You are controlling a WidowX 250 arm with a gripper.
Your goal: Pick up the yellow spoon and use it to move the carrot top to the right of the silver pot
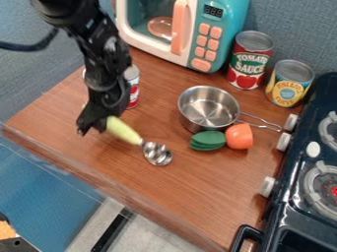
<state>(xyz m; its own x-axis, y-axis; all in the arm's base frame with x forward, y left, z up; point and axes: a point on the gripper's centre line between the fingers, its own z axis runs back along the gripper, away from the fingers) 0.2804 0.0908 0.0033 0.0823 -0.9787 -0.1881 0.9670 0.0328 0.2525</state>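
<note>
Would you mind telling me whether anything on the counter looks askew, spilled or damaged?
Nothing stands out: the silver pot stands upright, the yellow spoon looks intact, and I see no spill on the counter. The carrot top lies on its side by the pot, but that seems ordinary.

From here I see a clear lane along the near surface (197, 194); past it, the silver pot (209, 109) blocks the way.
</note>
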